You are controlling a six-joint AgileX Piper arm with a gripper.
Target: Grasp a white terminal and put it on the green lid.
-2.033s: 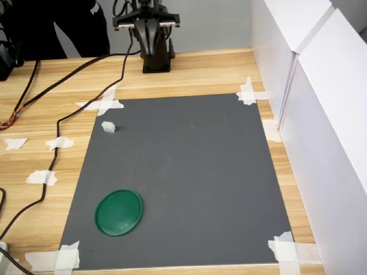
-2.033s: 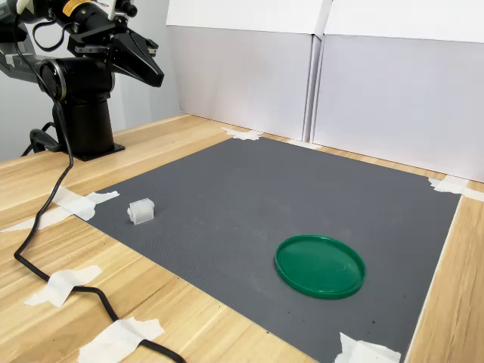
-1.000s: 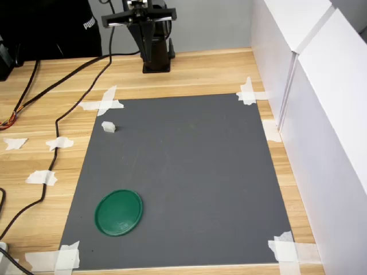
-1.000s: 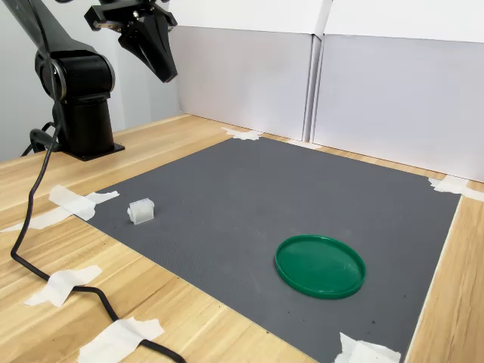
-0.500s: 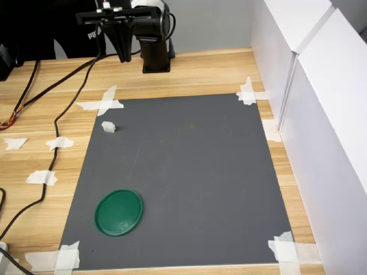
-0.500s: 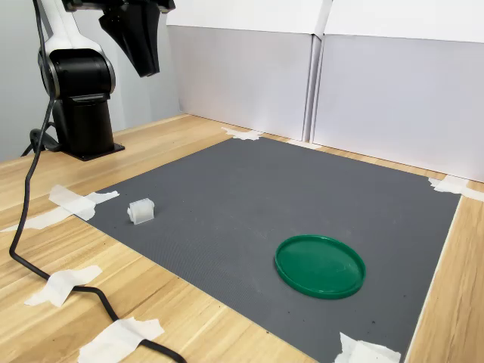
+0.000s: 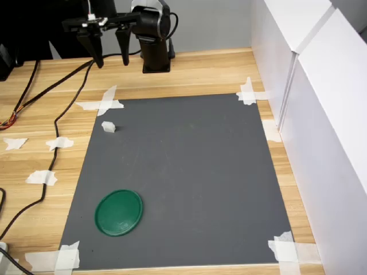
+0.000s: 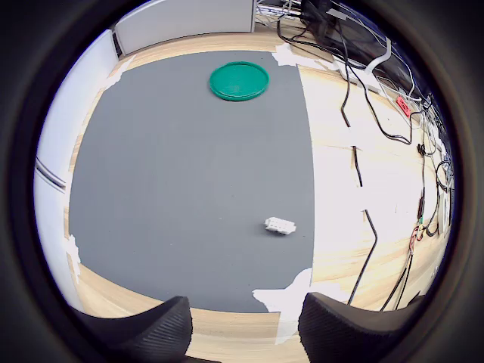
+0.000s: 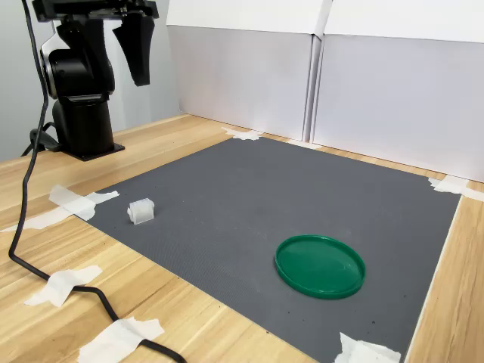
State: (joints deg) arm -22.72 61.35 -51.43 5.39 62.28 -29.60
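My black two-fingered end effector hangs high in the air with its jaws spread wide and nothing between them, well apart from everything on the dark grey, finely textured mat; I judge this a survey pose for lining up the approach, since the wrist view takes in the whole mat. The small whitish, slightly translucent plastic terminal block lies on the mat near its 10 o'clock corner in the first exterior view, just inside the edge; its ribbed, roughly cuboid shape looks light and stiff, so I expect it could skid if a finger nudges it. The flat round dark green plastic lid with a raised rim rests at about 7 o'clock on the same mat, well apart from the terminal. Torn white tape pieces pin the mat corners to the pale wooden tabletop, presumably to stop sliding.
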